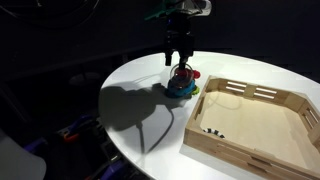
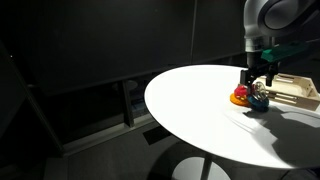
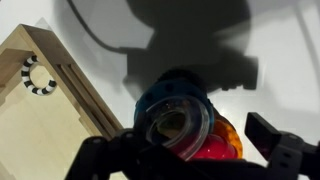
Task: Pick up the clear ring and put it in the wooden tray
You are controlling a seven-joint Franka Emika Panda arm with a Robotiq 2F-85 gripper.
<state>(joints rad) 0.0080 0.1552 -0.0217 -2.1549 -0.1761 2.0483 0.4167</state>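
The clear ring (image 3: 176, 124) lies on top of a stack of coloured rings, over blue, red and orange ones, in the wrist view. The stack (image 1: 183, 85) stands on the white round table beside the wooden tray (image 1: 250, 93), and shows in both exterior views (image 2: 250, 97). My gripper (image 1: 178, 60) hangs right above the stack, fingers pointing down (image 2: 258, 80). In the wrist view its jaws (image 3: 190, 160) are open, one finger on each side of the stack, not closed on the ring. The tray (image 3: 30, 130) lies to the left in that view.
A black-and-white striped ring (image 3: 38, 75) lies inside the tray. It sits near the tray's front corner. The white table (image 1: 140, 100) ends in a curved edge, with dark surroundings beyond it. The tray also shows at the far edge (image 2: 298, 92).
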